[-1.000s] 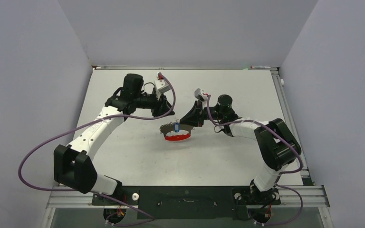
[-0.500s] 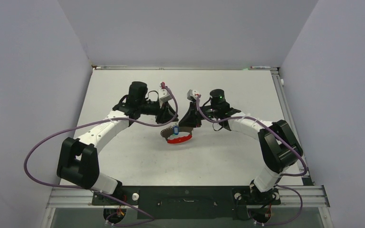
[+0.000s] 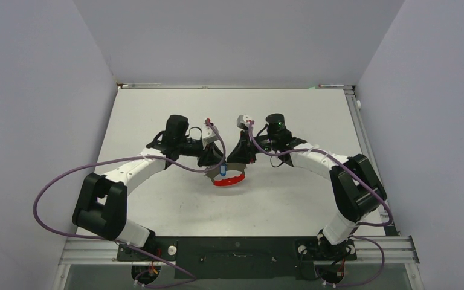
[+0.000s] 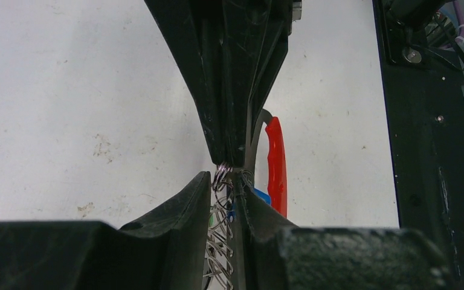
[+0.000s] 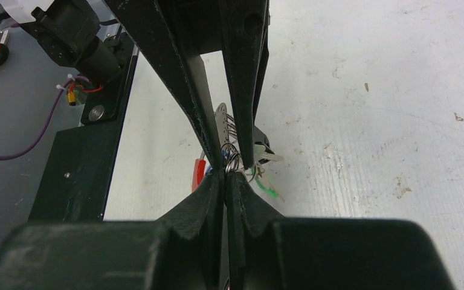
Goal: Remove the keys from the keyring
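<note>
The keyring, a red arc [image 3: 229, 181] joined to grey metal, hangs low over the table at centre. My right gripper [image 3: 233, 162] is shut on its grey metal part, fingertips pressed together in the right wrist view [image 5: 225, 174]. My left gripper [image 3: 216, 164] meets it tip to tip. Its fingers are closed to a narrow gap round the keys' small wire rings [image 4: 225, 205] in the left wrist view [image 4: 223, 178]. A blue-headed key [image 3: 224, 165] shows between the grippers. A green-headed key [image 5: 267, 186] and silvery keys [image 5: 267, 157] hang beside the left fingers. The red arc [image 4: 276, 166] runs just right of the jaws.
White table [image 3: 278, 199] with grey walls on three sides. A black base rail [image 3: 235, 248] runs along the near edge. Purple cables [image 3: 54, 187] loop from both arms. Both wrists crowd over the table's centre.
My left gripper has moved down to the keyring and now sits on the keys' rings. My right gripper has shifted slightly with the keyring.
</note>
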Robot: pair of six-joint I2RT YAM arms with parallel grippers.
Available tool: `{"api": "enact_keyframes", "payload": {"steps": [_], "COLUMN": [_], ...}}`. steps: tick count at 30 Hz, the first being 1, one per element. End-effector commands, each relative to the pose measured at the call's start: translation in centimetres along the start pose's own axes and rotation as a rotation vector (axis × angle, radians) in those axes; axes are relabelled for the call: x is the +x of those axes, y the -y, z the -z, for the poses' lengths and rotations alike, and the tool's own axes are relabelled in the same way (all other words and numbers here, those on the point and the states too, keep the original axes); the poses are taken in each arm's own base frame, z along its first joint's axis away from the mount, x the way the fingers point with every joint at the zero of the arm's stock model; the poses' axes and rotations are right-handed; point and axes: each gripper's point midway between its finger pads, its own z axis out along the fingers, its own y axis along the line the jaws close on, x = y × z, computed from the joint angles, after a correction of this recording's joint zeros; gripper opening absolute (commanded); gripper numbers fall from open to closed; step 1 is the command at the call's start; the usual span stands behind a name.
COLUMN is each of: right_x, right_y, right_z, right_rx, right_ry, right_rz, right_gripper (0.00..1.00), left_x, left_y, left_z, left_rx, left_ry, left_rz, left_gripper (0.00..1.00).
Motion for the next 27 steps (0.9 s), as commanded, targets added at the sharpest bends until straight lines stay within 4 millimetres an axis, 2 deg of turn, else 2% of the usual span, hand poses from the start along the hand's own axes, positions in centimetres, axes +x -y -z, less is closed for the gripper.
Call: {"api": "enact_keyframes", "payload": {"steps": [1,5,10,13,18,19,21,23,25,27], "right_x": [-4.8,-4.9,-4.7,-4.3,-2.4,-1.9,-1.1,-0.5,0.1,0.6], "right_y": [-1.9,-2.2,-2.2,-1.7,-0.3,-0.2,0.3,0.7,1.1,1.4], "right_z": [0.3,0.2,0.3,0.5,0.2,0.0,-0.2,-0.3,-0.4,-0.5], "right_rx": [-0.059,-0.071,-0.073,-0.057,-0.007,-0.003,0.007,0.012,0.023,0.029], "right_ry": [0.087,0.1,0.107,0.104,0.029,0.012,-0.009,-0.016,-0.018,-0.02], "right_rz": [0.148,0.135,0.138,0.145,0.186,0.201,0.212,0.212,0.219,0.227], "right_gripper": [0.05,0.05,0.05,0.05,0.05,0.07,0.2,0.28,0.42,0.46], "left_x": [-0.7,-0.6,-1.7,-2.0,-1.8,-1.1,-0.2,1.2,2.2,3.1], "left_y": [0.1,0.7,0.7,0.6,0.3,0.3,0.1,-0.4,-0.8,-1.0], "left_z": [0.1,0.1,0.2,0.5,0.5,0.5,0.4,0.4,0.3,0.2], "left_rx": [0.011,0.034,0.042,0.025,-0.018,-0.028,-0.052,-0.089,-0.116,-0.131], "left_ry": [0.038,0.05,0.093,0.102,0.061,0.032,-0.002,-0.038,-0.057,-0.08], "left_rz": [-0.082,-0.064,-0.053,-0.015,0.028,0.046,0.056,0.06,0.061,0.062], "left_gripper": [0.16,0.1,0.0,0.0,0.0,0.0,0.0,0.0,0.0,0.0]}}
